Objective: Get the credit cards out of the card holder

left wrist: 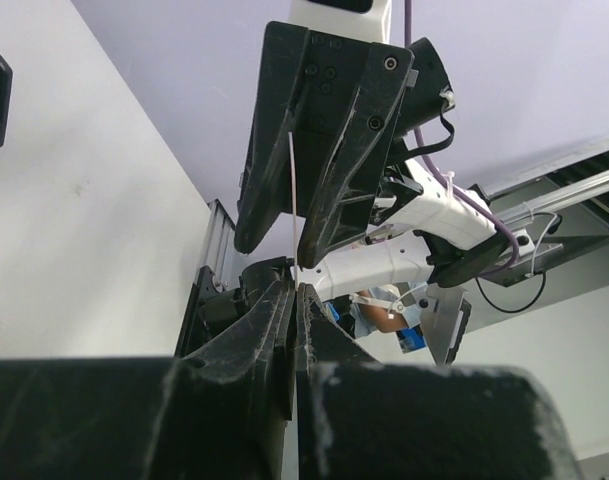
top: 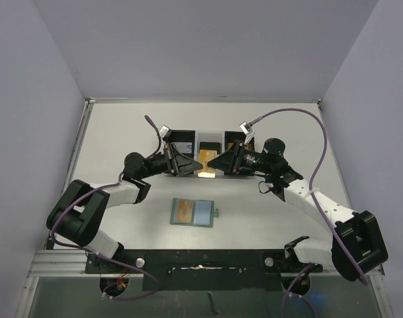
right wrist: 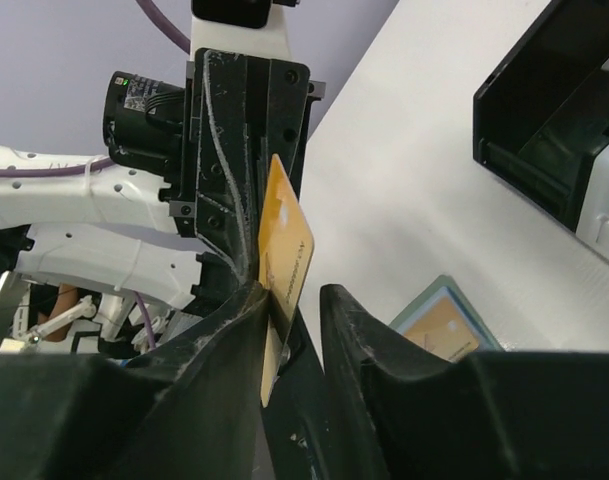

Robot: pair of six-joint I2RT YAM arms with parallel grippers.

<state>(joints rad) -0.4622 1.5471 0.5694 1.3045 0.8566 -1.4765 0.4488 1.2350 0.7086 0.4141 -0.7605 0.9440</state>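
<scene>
The card holder (top: pixel 193 213) lies open on the table in front of the arms, with an orange card (top: pixel 183 212) in its left pocket and a pale blue right pocket. It also shows in the right wrist view (right wrist: pixel 444 325). My two grippers meet tip to tip over the black tray (top: pixel 181 140). My left gripper (top: pixel 191 163) (left wrist: pixel 295 290) is shut on another orange credit card (top: pixel 206 159) (right wrist: pixel 287 240), held on edge. My right gripper (top: pixel 219 162) (right wrist: pixel 296 292) is open around the card's other end; the card rests against one finger (right wrist: pixel 224 350).
The black-and-clear three-compartment tray (right wrist: pixel 554 110) stands at the back middle of the table, just behind the grippers. Purple cables loop from both arms. White walls close in the table on the left, right and back.
</scene>
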